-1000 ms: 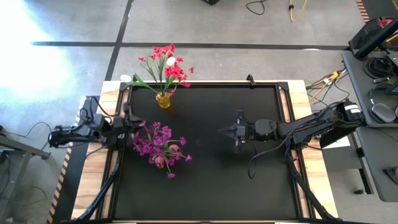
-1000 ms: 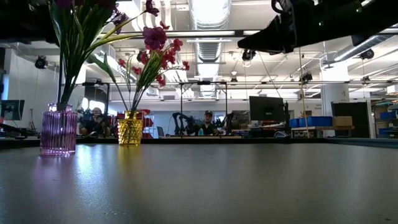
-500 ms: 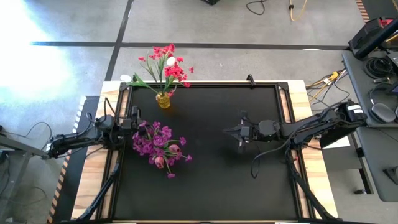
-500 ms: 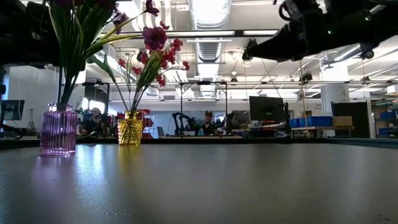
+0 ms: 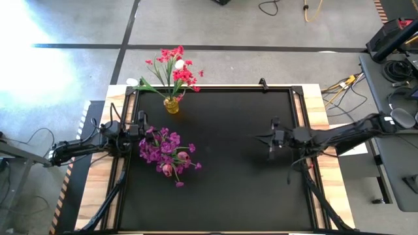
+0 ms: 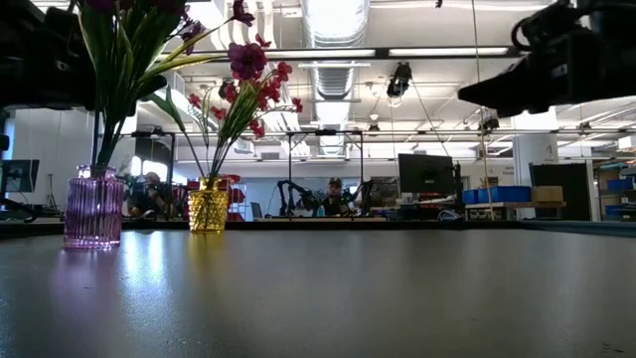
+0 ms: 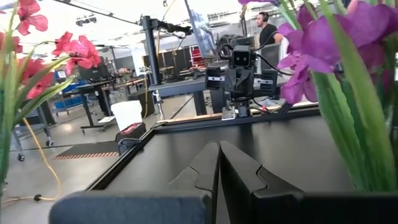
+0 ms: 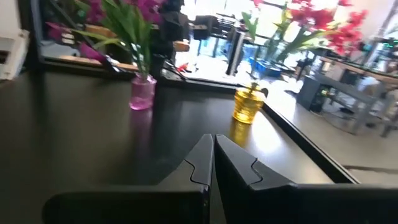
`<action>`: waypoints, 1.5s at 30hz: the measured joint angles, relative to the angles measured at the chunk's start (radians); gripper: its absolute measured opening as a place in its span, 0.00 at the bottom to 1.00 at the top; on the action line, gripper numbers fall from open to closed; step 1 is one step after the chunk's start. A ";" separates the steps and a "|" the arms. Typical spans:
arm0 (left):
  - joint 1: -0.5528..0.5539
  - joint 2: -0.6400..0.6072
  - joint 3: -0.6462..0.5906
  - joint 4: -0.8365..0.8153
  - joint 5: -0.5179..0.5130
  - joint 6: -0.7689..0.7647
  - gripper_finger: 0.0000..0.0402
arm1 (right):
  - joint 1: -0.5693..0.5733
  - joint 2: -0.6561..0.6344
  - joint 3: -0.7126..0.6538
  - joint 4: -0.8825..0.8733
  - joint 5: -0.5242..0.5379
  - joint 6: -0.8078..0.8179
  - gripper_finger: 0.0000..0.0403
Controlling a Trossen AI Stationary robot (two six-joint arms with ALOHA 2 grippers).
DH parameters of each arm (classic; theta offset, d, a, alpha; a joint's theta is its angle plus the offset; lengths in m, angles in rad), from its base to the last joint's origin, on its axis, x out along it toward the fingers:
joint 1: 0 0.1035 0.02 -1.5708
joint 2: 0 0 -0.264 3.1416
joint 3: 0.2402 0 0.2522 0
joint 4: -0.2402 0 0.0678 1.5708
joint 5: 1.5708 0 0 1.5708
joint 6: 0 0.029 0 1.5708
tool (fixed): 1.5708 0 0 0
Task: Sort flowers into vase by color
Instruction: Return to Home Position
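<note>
My right gripper (image 5: 261, 138) sits farther back toward its edge now, fingers pressed together (the left gripper (image 7: 219, 149) too, beside the purple flowers (image 5: 163, 151)); sorting looks finished.

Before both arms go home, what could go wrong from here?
The left gripper, jaws shut, sits beside the purple flowers; pulling away could snag a leaf and tip the purple vase.
The yellow vase stands near the far edge of the table, red flowers leaning beyond it; a knock might topple it off.
The right gripper hangs well away from both.
</note>
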 joint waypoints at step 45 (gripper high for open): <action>0.001 0.105 0.002 -0.074 -0.077 -0.124 0.00 | -0.057 -0.669 -0.078 -0.521 0.179 0.033 0.02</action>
